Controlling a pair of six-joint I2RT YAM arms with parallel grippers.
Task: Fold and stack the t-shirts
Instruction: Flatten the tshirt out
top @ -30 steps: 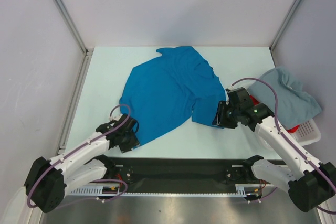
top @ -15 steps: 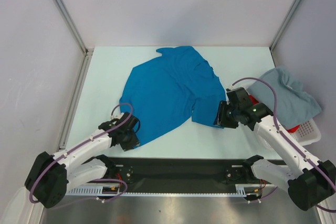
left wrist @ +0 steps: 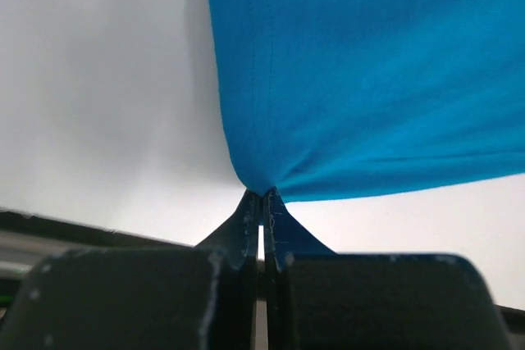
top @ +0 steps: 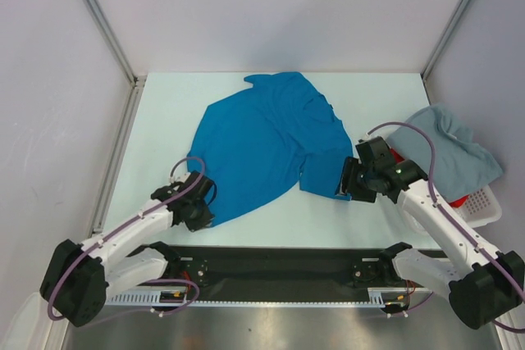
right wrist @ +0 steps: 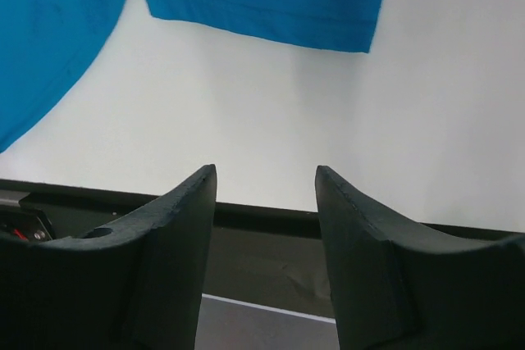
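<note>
Across the middle of the pale worktop [top: 164, 120], seen from above with 12 o'clock at the far wall, the bright blue t-shirt [top: 262, 149] lies spread out and mostly flat. Its collar end points toward 12 o'clock and its hem runs down toward 7 o'clock. One short sleeve juts out at the shirt's 4 o'clock side.

At the shirt's 7 o'clock corner the left claw [left wrist: 262, 196] is pinched together on the hem. In the left wrist view the cloth gathers into small creases right where the two tips meet.

At the shirt's 4 o'clock the right claw [right wrist: 267, 178] stands with its fingers [right wrist: 184, 211] apart. It is over bare worktop, and the stitched sleeve edge lies just ahead of it toward 12 o'clock in its own view, not between the fingers.

Over at the worktop's 3 o'clock edge sits a white slatted basket [top: 484, 206]. The pale grey-blue t-shirt [top: 451, 145] is heaped loosely over it. The red t-shirt [top: 459, 200] shows only as slivers from under the grey-blue cloth, so how it lies cannot be told.
</note>
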